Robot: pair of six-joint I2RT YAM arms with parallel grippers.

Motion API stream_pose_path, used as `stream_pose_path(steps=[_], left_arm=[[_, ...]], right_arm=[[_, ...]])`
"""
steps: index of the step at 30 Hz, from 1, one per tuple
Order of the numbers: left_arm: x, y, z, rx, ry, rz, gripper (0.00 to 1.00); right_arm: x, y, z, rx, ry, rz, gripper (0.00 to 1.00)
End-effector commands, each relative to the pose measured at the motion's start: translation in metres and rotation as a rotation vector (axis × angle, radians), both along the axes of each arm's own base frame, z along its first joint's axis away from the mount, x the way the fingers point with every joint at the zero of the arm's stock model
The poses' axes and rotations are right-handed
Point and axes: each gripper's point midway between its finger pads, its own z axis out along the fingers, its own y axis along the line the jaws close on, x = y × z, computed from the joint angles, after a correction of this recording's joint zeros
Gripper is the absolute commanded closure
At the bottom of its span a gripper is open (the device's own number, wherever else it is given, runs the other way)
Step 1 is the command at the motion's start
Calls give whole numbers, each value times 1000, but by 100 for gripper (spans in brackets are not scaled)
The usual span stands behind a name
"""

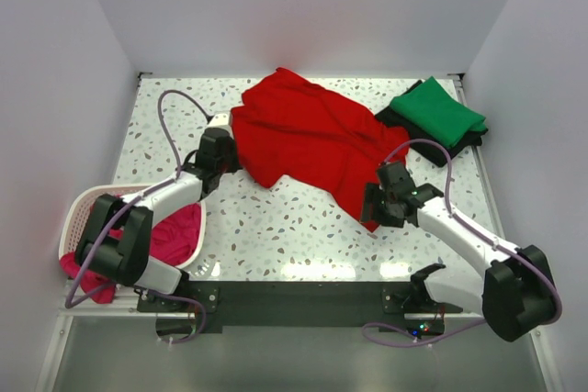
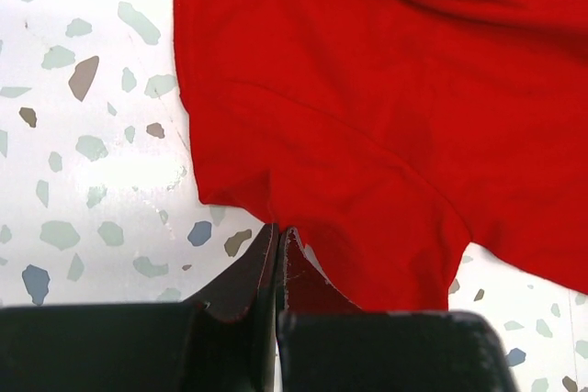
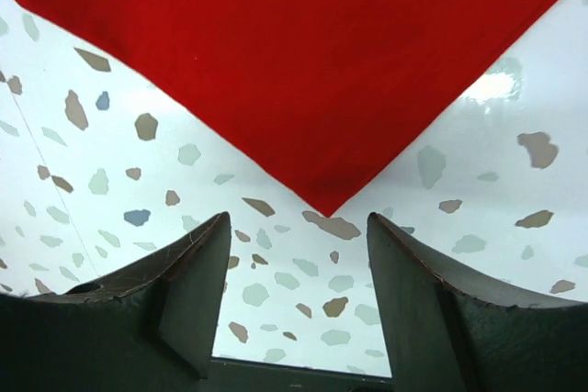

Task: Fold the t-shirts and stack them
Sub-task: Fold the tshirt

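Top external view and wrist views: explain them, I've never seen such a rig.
Two robot arms stand at a speckled white table. One picture looks down from above; the others come from a camera on each wrist. The left pincer is shut on the edge of a spread bright red cloth t-shirt. The right pincer is open near its corner. Far right, a folded green cloth t-shirt lies on a black cloth t-shirt. A white plastic lattice basket holds magenta-pink cloth.
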Motion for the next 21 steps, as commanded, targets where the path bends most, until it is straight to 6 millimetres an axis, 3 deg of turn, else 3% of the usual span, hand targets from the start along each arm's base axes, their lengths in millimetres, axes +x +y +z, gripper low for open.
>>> stream_pose_path(steps=[1,13,21], left_arm=[[8,-3,23,-19,-90,-15,100],[-3,-13,40,-62,-132,-97,100],[-8,-6,44,-63,-136,-58,100]], right_arm=[[-6,7,-10,15,33,-23,36],[-5,3,-27,-40,66,-21,42],[-7,1,-36,-59,93,-20,52]])
